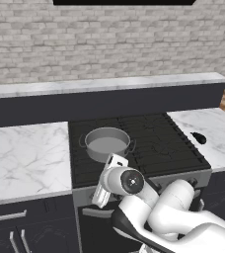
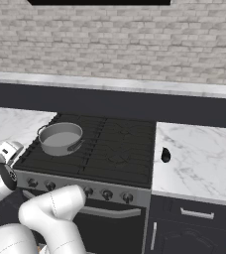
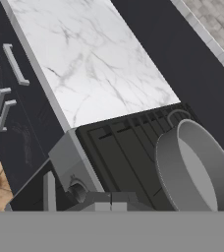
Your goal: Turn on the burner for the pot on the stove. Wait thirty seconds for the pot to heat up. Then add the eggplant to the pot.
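The grey pot stands without a lid on the left side of the black stove. The burner beneath it is mostly covered and no flame shows. On the marble counter right of the stove lies the dark glossy eggplant. My gripper hangs at the stove's front left corner, below and in front of the pot. Its tips look pressed together with nothing between them, close to the leftmost knob.
A row of round knobs runs along the grey front strip, above the oven door handle. Marble counters flank the stove. A dark raised ledge and a brick wall stand behind. Drawer handles sit below the left counter.
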